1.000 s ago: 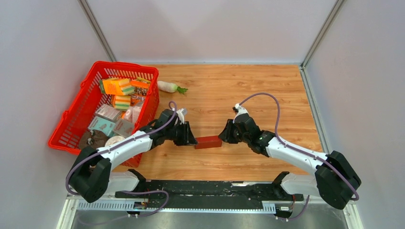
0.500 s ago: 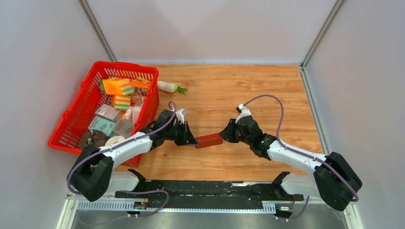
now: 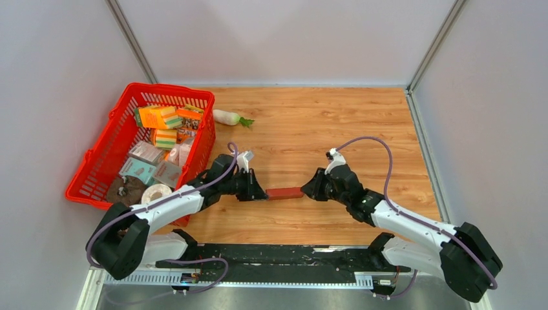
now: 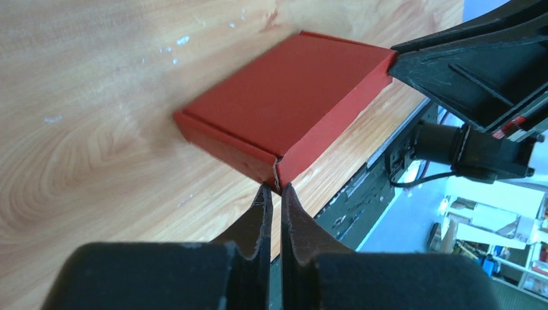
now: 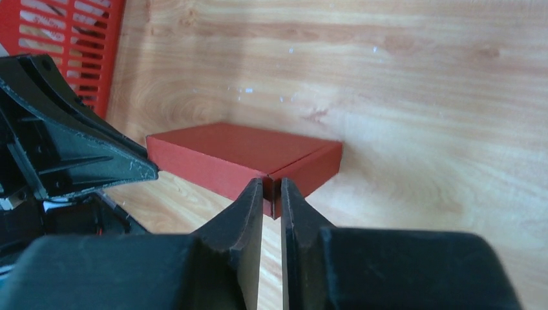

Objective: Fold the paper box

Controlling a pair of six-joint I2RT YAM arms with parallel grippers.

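Wooden table (image 3: 336, 116) holds the paper box (image 3: 284, 192) in the middle. Left gripper (image 3: 262, 192) pinches one corner. Right gripper (image 3: 305, 192) pinches the other end. Both are almost closed.

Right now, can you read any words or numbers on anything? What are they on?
Nothing can be read.
The paper box: plain dark red, no writing shows.
The packets in the red basket: printed, but too small to read.
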